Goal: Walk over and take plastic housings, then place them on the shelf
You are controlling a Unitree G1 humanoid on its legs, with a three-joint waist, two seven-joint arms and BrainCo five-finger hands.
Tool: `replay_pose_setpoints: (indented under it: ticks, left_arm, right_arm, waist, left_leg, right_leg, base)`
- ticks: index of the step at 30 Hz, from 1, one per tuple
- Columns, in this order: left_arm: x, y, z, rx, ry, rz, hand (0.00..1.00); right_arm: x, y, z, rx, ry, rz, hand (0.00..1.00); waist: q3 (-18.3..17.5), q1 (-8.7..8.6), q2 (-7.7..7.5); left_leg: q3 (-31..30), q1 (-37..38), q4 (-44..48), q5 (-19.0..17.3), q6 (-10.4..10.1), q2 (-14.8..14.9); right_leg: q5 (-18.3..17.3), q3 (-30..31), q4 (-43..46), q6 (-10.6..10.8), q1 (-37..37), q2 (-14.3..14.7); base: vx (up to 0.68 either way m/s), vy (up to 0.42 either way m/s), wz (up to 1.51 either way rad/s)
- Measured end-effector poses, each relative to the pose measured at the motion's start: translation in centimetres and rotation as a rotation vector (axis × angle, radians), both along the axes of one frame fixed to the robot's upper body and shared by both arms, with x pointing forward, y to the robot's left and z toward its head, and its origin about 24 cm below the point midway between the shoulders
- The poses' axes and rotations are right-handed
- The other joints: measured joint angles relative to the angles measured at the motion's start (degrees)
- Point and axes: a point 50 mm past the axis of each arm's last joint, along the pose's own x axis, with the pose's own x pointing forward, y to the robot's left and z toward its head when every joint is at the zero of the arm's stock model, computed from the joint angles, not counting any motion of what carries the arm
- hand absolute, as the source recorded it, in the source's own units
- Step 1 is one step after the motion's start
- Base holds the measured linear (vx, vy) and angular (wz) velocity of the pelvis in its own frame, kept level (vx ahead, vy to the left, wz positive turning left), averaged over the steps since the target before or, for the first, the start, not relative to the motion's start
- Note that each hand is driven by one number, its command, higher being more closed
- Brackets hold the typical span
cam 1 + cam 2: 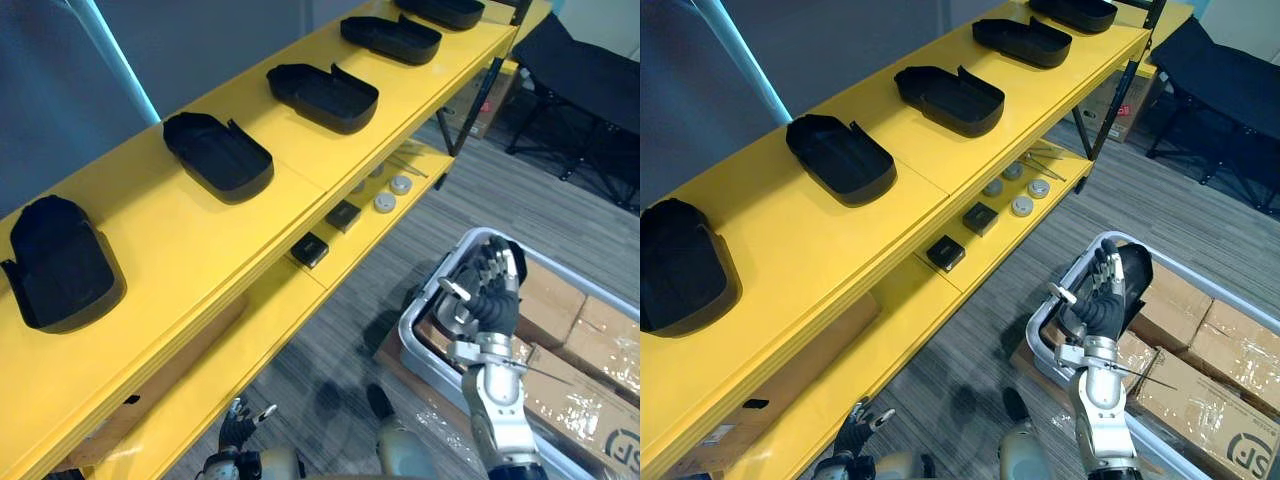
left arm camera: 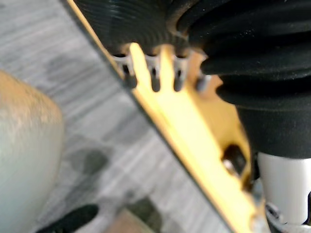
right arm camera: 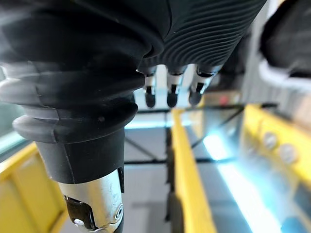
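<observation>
Yellow shelf (image 1: 190,235), upper level: five black plastic housings stand in a row, open side up and well apart from each other. From the near end to the far end they are the first housing (image 1: 58,262), the second (image 1: 218,153), the third (image 1: 323,96), the fourth (image 1: 391,38) and the fifth (image 1: 445,10), which is cut by the frame edge.

Lower level (image 1: 262,305): two small black blocks (image 1: 310,249) lie near the front edge. A few grey round discs (image 1: 385,203) lie just beyond them, beside some thin metal pieces too small to identify.

Right hand (image 1: 490,290): it is raised over a grey bin (image 1: 415,322) that sits on the carpeted floor (image 1: 500,190), well apart from the shelf. The fingers point upward, loosely extended, with the thumb out to the side, and the hand is empty. A dark object (image 1: 1137,262) shows in the bin behind the fingers. It is a housing.

Left hand (image 1: 238,425): it hangs low beside the front edge of the lower level, fingers relaxed and spread, holding nothing.

Surroundings: film-wrapped cardboard boxes (image 1: 590,345) lie inside the bin. A black folding chair (image 1: 590,80) stands past the far end of the shelf.
</observation>
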Motion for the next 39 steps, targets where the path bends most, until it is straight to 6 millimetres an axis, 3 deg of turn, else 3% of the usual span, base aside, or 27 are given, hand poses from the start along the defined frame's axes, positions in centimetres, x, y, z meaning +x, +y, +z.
replay_pose_setpoints:
  ticks: [2,3,4,5,7,10,11,12,13,14,17,18,19,20,21,22,23,24,25,26,29,31,32,33,34,37,39]
  left_arm:
    - [1.0,-0.6,0.7,-0.033,-0.045,-0.019,0.0]
    - [1.2,-0.9,0.9,-0.053,-0.055,-0.028,0.0]
    - [1.1,-1.0,0.9,-0.057,-0.042,-0.024,0.0]
    - [0.9,-0.9,0.7,-0.071,-0.024,0.004,0.0]
    - [0.6,-0.1,0.5,-0.089,0.013,0.069,0.0]
    - [0.1,0.6,0.2,-0.098,0.039,0.105,0.0]
    - [-0.3,1.0,0.0,-0.084,0.064,0.098,0.0]
    - [-0.5,1.2,-0.3,-0.076,0.081,0.093,0.0]
    - [-1.0,1.6,-0.5,-0.067,0.098,0.098,0.0]
    - [-1.2,2.5,-0.6,-0.04,0.106,0.095,0.0]
    - [-2.9,1.9,-1.6,-0.085,0.171,0.124,0.0]
    - [-3.1,1.4,-1.7,-0.109,0.162,0.144,0.0]
    - [-3.1,1.6,-1.6,-0.119,0.154,0.163,0.0]
    - [-3.3,2.1,-1.6,-0.137,0.146,0.211,0.0]
    - [-3.4,2.4,-1.6,-0.155,0.142,0.251,0.0]
    - [-3.0,2.4,-1.6,-0.172,0.134,0.275,0.0]
    - [-2.7,2.1,-1.6,-0.178,0.136,0.28,0.0]
    - [-2.0,1.5,-1.6,-0.186,0.127,0.276,0.0]
    - [-1.6,1.2,-1.4,-0.188,0.11,0.282,0.0]
    - [-1.3,0.9,-1.3,-0.191,0.101,0.283,0.0]
    - [-0.8,0.3,-0.8,-0.192,0.048,0.279,0.0]
    - [-0.8,-0.2,-0.2,-0.202,0.006,0.26,0.0]
    - [-0.8,-0.3,-0.2,-0.204,0.005,0.255,0.0]
    - [-0.6,-0.4,-0.2,-0.208,0.004,0.242,0.0]
    - [-0.4,-0.3,-0.1,-0.203,-0.004,0.228,0.0]
    - [0.2,-0.1,0.2,-0.133,-0.011,0.099,0.0]
    - [0.6,0.1,0.4,-0.107,-0.017,0.073,0.0]
  right_arm:
    - [-1.2,0.1,-0.5,0.02,0.02,-0.023,0.0]
    - [-1.7,0.2,-0.5,0.03,0.01,-0.027,0.0]
    - [-1.8,0.5,-0.1,0.039,-0.016,-0.018,0.0]
    - [-1.7,0.9,0.2,0.041,-0.034,0.005,0.0]
    - [-1.7,1.8,0.4,0.048,-0.063,0.054,0.0]
    - [-1.6,3.2,0.6,0.066,-0.078,0.097,0.0]
    - [-1.3,4.3,0.6,0.081,-0.079,0.124,0.0]
    - [-1.2,4.5,0.5,0.08,-0.075,0.128,0.0]
    - [-1.1,4.6,0.3,0.079,-0.068,0.12,0.0]
    - [-1.1,4.4,-0.1,0.078,-0.047,0.1,0.0]
    - [0.1,3.8,-0.1,0.025,-0.043,0.111,0.0]
    - [0.3,3.7,0.1,0.006,-0.049,0.111,0.0]
    - [0.1,3.7,-0.1,0.001,-0.037,0.109,0.0]
    - [-0.5,4.2,-0.7,-0.009,0.005,0.126,0.0]
    - [-0.6,4.5,-1.0,-0.014,0.025,0.152,0.0]
    - [-0.2,4.4,-0.8,-0.042,0.027,0.178,0.0]
    - [0.0,4.3,-0.7,-0.054,0.025,0.186,0.0]
    - [0.3,3.8,-0.5,-0.074,0.026,0.192,0.0]
    - [0.4,3.3,-0.6,-0.083,0.045,0.184,0.0]
    - [0.5,3.0,-0.7,-0.092,0.053,0.182,0.0]
    - [0.3,2.2,-1.0,-0.051,0.077,0.165,0.0]
    - [0.7,1.8,-1.1,-0.018,0.075,0.149,0.0]
    - [0.9,1.6,-1.3,-0.013,0.079,0.142,0.0]
    - [1.5,1.3,-1.5,-0.009,0.087,0.129,0.0]
    - [1.9,1.3,-1.9,-0.015,0.102,0.127,0.0]
    - [3.3,1.3,-3.4,-0.03,0.181,0.133,0.0]
    - [6.0,1.5,-3.3,-0.045,0.209,0.149,0.0]
  waist:
    - [0.5,-0.44,-0.93]
    - [0.7,-0.48,-1.43]
    - [0.9,0.55,-1.75]
    - [1.3,0.75,-1.26]
    - [1.3,0.71,-1.03]
    - [1.3,1.14,-0.84]
    - [1.3,2.47,-0.92]
    - [1.1,2.64,-1.15]
    - [0.8,2.82,-1.75]
    - [0.1,3.17,-3.2]
    - [0.1,3.65,0.6]
    - [0.2,3.14,0.81]
    - [0.3,3.14,0.01]
    - [-0.3,3.45,-1.2]
    - [-1.0,3.49,-2.12]
    - [-1.0,3.47,-1.87]
    - [-0.4,3.38,-0.77]
    - [0.3,2.76,0.3]
    - [0.8,1.91,0.76]
    - [1.1,1.52,0.55]
    - [1.3,1.85,0.65]
    - [1.3,1.92,0.75]
    - [1.5,2.02,0.97]
    - [2.1,2.13,1.98]
    - [2.8,2.45,1.35]
    - [3.8,3.87,0.3]
    - [4.3,5.21,0.53]
  left_leg:
    - [1.1,0.5,1.2,-1.0,0.7,-0.4]
    - [3.3,0.7,1.8,-1.3,1.2,-0.3]
    - [6.8,1.4,0.8,-0.7,2.1,1.0]
    - [9.1,1.4,0.3,0.1,2.6,2.2]
    - [12.7,1.8,-1.7,2.0,1.9,5.3]
    - [13.8,2.3,-5.1,5.0,0.0,8.8]
    - [14.6,2.0,-6.4,6.2,-1.6,11.0]
    - [14.8,1.6,-6.6,6.4,-2.0,11.7]
    - [15.1,1.2,-6.6,6.8,-2.7,12.6]
    - [15.4,1.3,-6.3,7.0,-4.9,13.1]
    - [12.5,4.0,-8.9,8.8,-6.7,16.3]
    - [14.0,5.0,-9.8,9.4,-7.9,17.1]
    - [15.1,5.7,-10.1,9.5,-8.3,17.0]
    - [16.4,6.6,-10.4,9.3,-10.2,17.2]
    - [17.3,6.6,-10.6,9.5,-11.2,17.9]
    - [17.2,6.3,-10.3,9.7,-12.0,19.5]
    - [17.1,6.1,-10.4,10.1,-11.6,20.5]
    - [16.9,5.2,-10.2,11.8,-10.0,21.3]
    - [16.5,3.4,-9.2,14.5,-7.2,21.4]
    - [16.1,2.0,-7.9,15.5,-5.8,21.3]
    - [11.3,-1.2,-3.9,11.8,-7.6,16.3]
    - [9.0,-2.5,-11.7,11.6,-7.2,10.7]
    - [8.5,-2.5,-14.1,12.0,-7.4,9.8]
    - [7.5,-2.4,-17.1,16.1,-6.7,8.5]
    - [8.1,-1.7,-17.2,16.6,-7.2,7.9]
    - [8.9,-2.1,-16.4,16.0,-5.2,5.1]
    - [8.7,-2.7,-14.8,15.3,-4.1,3.5]
  right_leg:
    - [0.7,0.0,-0.5,-0.3,0.9,-0.4]
    - [3.3,-0.8,-2.3,-1.4,0.9,-0.6]
    - [4.7,-4.2,-7.5,-7.7,2.2,-1.9]
    - [4.7,-7.8,-6.8,-8.8,1.2,-2.5]
    - [1.7,-15.5,4.1,-8.3,-1.5,-3.9]
    - [-1.3,-16.6,14.0,-8.7,-1.2,-6.3]
    - [-1.3,-16.8,16.6,-9.2,-1.0,-8.1]
    - [-1.3,-16.8,16.7,-9.3,-0.7,-9.1]
    - [0.6,-16.9,16.4,-10.5,-0.2,-10.8]
    - [7.9,-17.0,14.4,-11.1,0.7,-12.3]
    - [7.5,-19.6,14.1,-10.8,-0.6,-8.3]
    - [3.3,-22.0,15.3,-8.9,-1.5,-8.8]
    - [0.2,-24.2,15.9,-8.2,-1.4,-10.0]
    - [-4.6,-29.4,16.0,-3.8,-0.9,-11.6]
    - [-8.7,-33.2,14.9,-1.7,-0.4,-11.8]
    - [-12.5,-35.3,14.3,-2.5,-0.4,-10.3]
    - [-13.0,-35.7,14.4,-3.4,-0.6,-9.2]
    - [-13.7,-35.7,15.7,-4.6,-2.2,-8.2]
    - [-14.0,-35.6,15.7,-5.2,-2.7,-8.0]
    - [-13.9,-35.6,14.9,-5.5,-2.4,-7.9]
    - [-9.6,-34.9,6.6,-6.5,1.8,-7.6]
    - [-6.1,-33.6,0.2,-5.9,3.6,-7.5]
    - [-5.4,-33.3,-0.4,-5.5,3.6,-7.4]
    - [-5.0,-32.6,-0.5,-4.9,3.7,-7.3]
    - [-4.8,-31.5,-0.4,-4.4,3.7,-7.6]
    - [-2.4,-31.0,-4.0,-2.0,5.1,-10.1]
    - [-0.9,-31.4,-6.6,-0.8,6.6,-11.5]
  base:
    - [-0.15,0.09,-0.43]
    - [-0.21,0.066,-1.01]
    - [-0.27,0.068,-1.33]
    - [-0.22,0.031,-1.28]
    - [-0.15,0.009,-0.94]
    - [-0.04,-0.11,-0.54]
    - [-0.04,-0.22,-0.58]
    - [-0.03,-0.212,-0.57]
    - [0.0,-0.318,-0.36]
    - [0.02,-0.332,-0.56]
    - [0.03,-0.284,-0.98]
    - [0.0,-0.245,-0.73]
    - [0.0,-0.312,-0.58]
    - [0.01,-0.323,-0.42]
    - [0.07,-0.461,-0.55]
    - [0.07,-0.409,-0.36]
    - [0.04,-0.376,-0.28]
    - [0.0,-0.304,-0.04]
    - [-0.01,-0.291,0.02]
    - [0.02,-0.252,0.07]
    - [0.06,-0.14,-0.23]
    - [0.04,0.012,-0.37]
    - [0.02,0.082,-0.36]
    - [0.01,0.107,-0.36]
    - [0.0,0.172,-0.37]
    - [0.02,0.212,-0.05]
    - [0.02,0.175,0.13]
